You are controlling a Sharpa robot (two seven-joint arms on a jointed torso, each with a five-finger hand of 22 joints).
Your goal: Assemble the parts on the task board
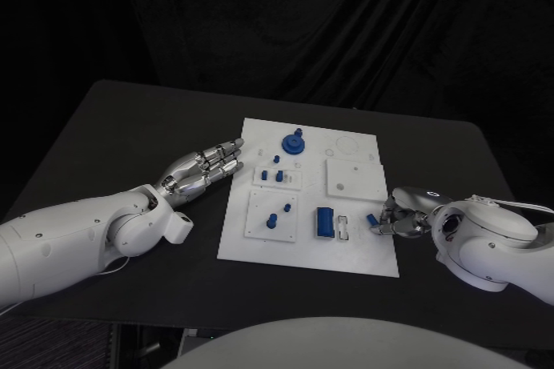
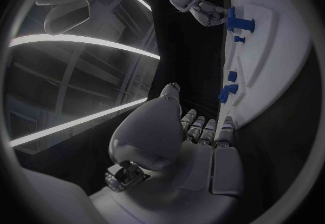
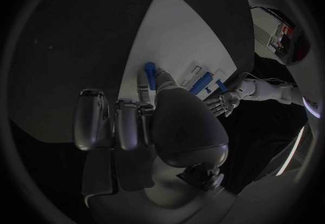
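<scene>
Evidently no legible writing on task board (image 1: 360,255).

Black table (image 1: 138,129), dark backdrop behind.

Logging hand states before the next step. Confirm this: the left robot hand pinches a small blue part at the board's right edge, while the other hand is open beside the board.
Wrong hand. The right robot hand pinches the small blue part at the right edge of the task board; the left robot hand is open beside the board. The head view shows it.
</scene>
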